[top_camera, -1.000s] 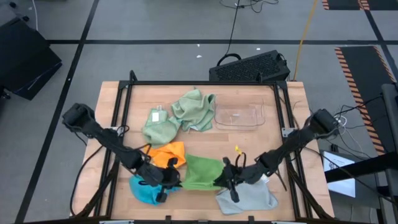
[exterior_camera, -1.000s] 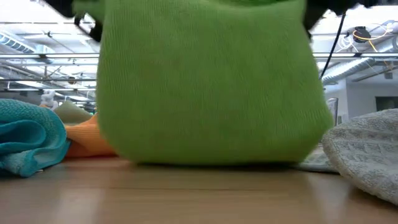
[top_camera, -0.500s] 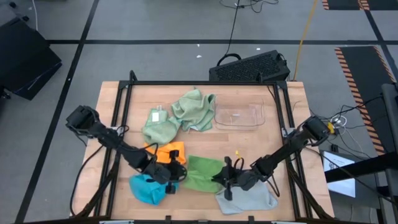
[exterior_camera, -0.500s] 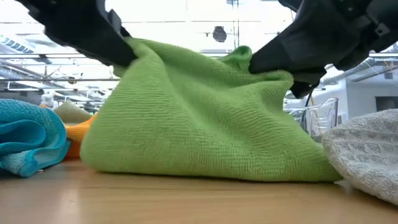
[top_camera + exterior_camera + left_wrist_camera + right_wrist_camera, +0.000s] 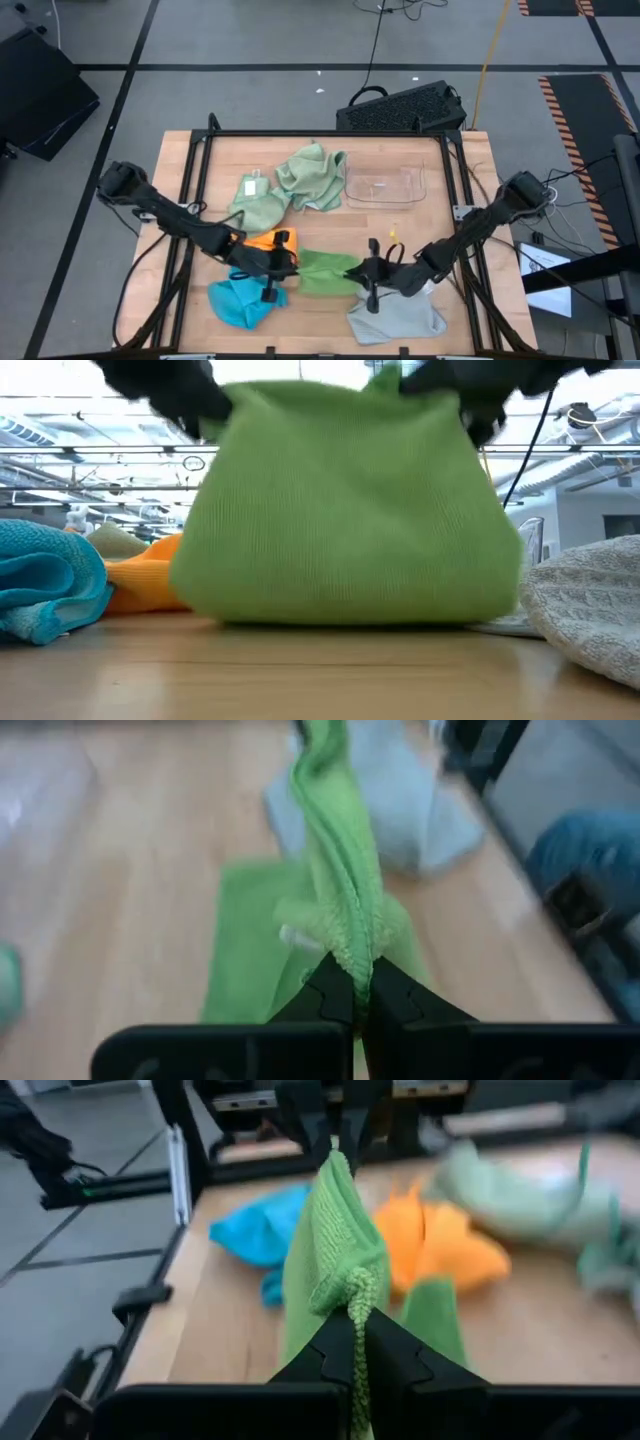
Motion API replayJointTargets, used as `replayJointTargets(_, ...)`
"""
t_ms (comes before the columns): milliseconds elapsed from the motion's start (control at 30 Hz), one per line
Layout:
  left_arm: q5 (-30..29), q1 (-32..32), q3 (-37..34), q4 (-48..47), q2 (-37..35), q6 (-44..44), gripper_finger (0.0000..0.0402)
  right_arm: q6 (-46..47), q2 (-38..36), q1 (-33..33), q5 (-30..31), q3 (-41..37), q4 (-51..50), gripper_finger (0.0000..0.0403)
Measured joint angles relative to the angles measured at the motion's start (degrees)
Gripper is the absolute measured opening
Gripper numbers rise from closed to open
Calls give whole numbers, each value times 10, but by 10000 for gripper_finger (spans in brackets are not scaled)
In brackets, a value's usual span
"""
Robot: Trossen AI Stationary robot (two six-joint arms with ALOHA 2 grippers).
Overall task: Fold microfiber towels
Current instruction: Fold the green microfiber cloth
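A bright green towel (image 5: 326, 272) hangs between my two grippers near the table's front; in the low view (image 5: 345, 520) it is a broad sheet with its lower edge on the table. My left gripper (image 5: 283, 267) is shut on its left upper corner. My right gripper (image 5: 366, 272) is shut on its right upper corner. An orange towel (image 5: 266, 243) and a blue towel (image 5: 237, 302) lie on the left. A light grey towel (image 5: 396, 316) lies on the right. Two pale sage towels (image 5: 258, 208) (image 5: 312, 176) lie farther back. My left gripper pinches the green towel's bunched upper corner (image 5: 343, 952) between its two fingers, coming level from the table's left. The towel hangs below, its lower edge (image 5: 340, 618) on the table. My right gripper pinches the opposite upper corner (image 5: 352, 1292) between its two fingers, coming level from the table's right. The top edge runs stretched between the two grippers.
A clear shallow tray (image 5: 385, 186) stands at the back right. A black keyboard-like object (image 5: 402, 107) lies beyond the table's far edge. Bare wood shows at the far left and along the front edge.
Both grippers first dropped, and the green towel slumped onto the table. They have since risen again and gone toward the far edge. The towel hangs upright between them once more, its lower edge still on the table.
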Motion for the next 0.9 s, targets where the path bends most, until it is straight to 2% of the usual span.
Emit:
replayJointTargets(200, -35, 14, 2, 54, -108, 82, 3, -157, -94, -27, -3, 26, -4, 4)
replayJointTargets(367, -78, 49, 1, 15, -183, 109, 3, -210, -172, -69, -16, 28, -48, 4)
replayJointTargets(433, -77, 68, 1, 6, -198, 108, 3, -218, -192, -89, -34, 28, -70, 4)
replayJointTargets(633, -16, 100, 1, 9, -187, 59, 3, -200, -207, -135, -134, 27, -92, 4)
replayJointTargets(733, -17, 86, 0, -21, -161, 37, 3, -190, -193, -130, -138, 25, -114, 4)
replayJointTargets(900, -17, 54, 0, -29, -103, -12, 3, -109, -184, -109, -138, 26, -157, 4)
